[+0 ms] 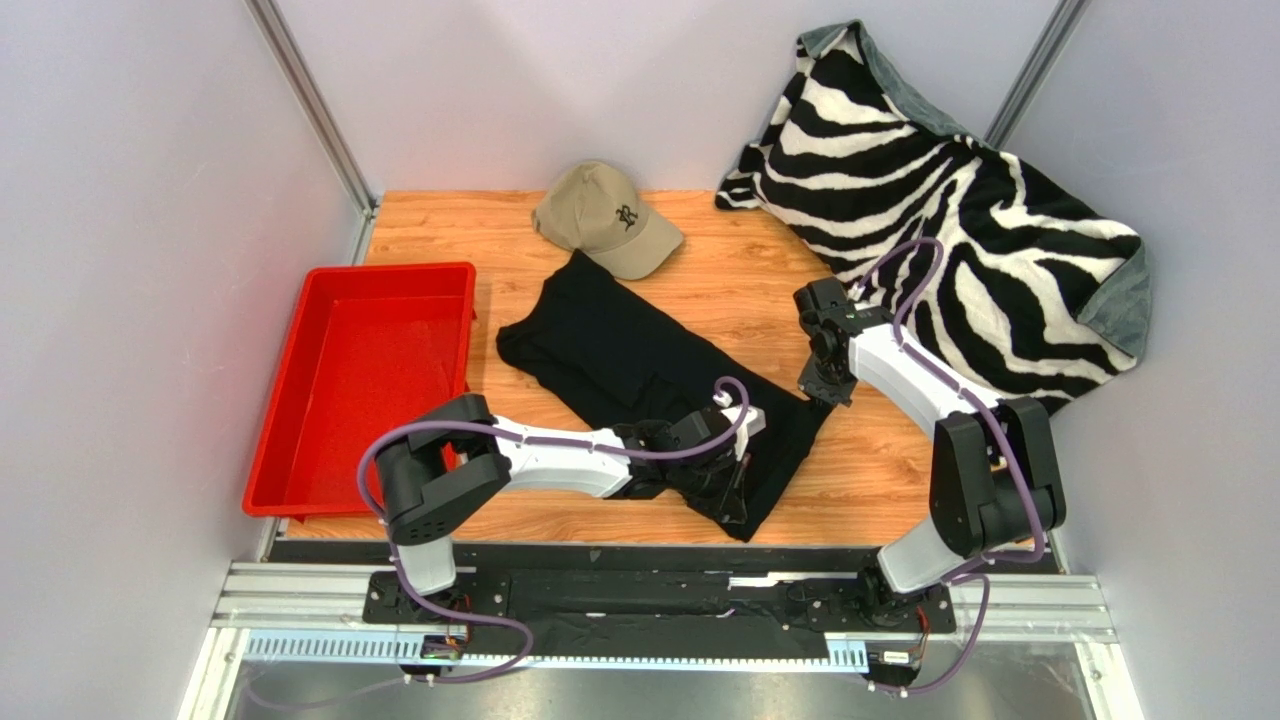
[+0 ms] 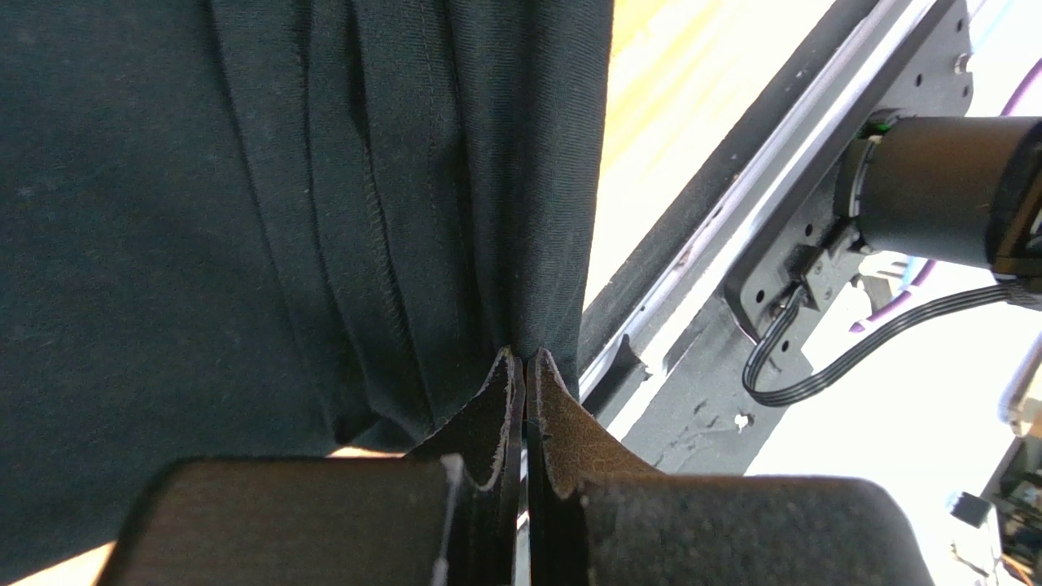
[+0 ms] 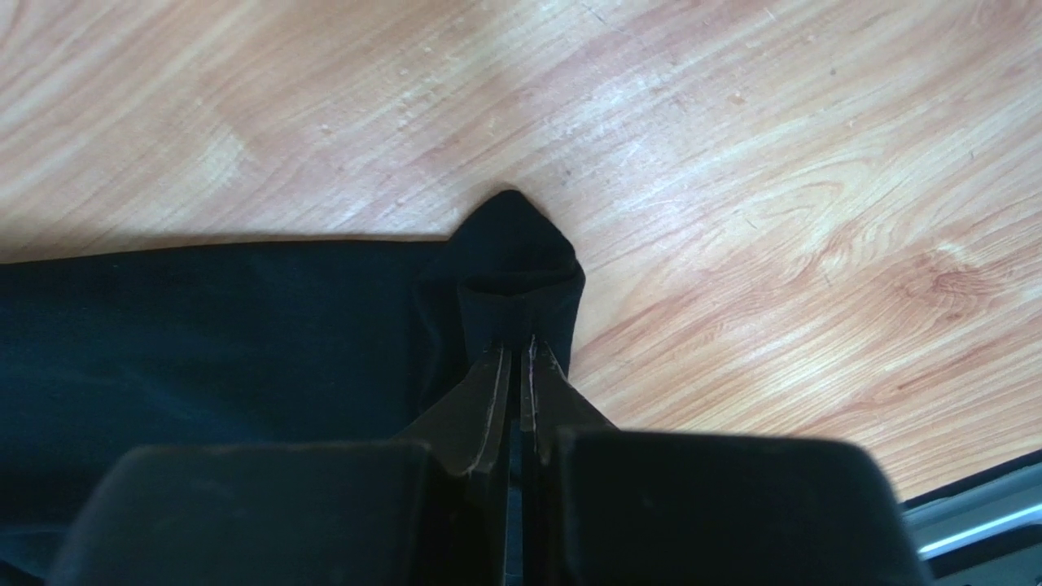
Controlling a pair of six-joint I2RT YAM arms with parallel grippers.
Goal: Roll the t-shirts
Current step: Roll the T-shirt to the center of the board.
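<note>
The black t-shirt [image 1: 631, 353] lies folded into a long strip on the wooden table, running from near the cap down to the front edge. My left gripper [image 1: 727, 465] is shut on the shirt's near end; in the left wrist view [image 2: 526, 357] the pads pinch a bunched hem of the t-shirt [image 2: 245, 208]. My right gripper [image 1: 825, 387] is shut on the shirt's right corner; in the right wrist view [image 3: 520, 344] a small peak of the t-shirt [image 3: 508, 263] sticks out past the closed tips.
A tan baseball cap [image 1: 607, 218] sits at the back, just beyond the shirt. A red tray [image 1: 361, 383] stands at the left. A zebra-striped blanket [image 1: 962, 210] covers the back right corner. The table's front rail [image 2: 734, 208] runs close to the left gripper.
</note>
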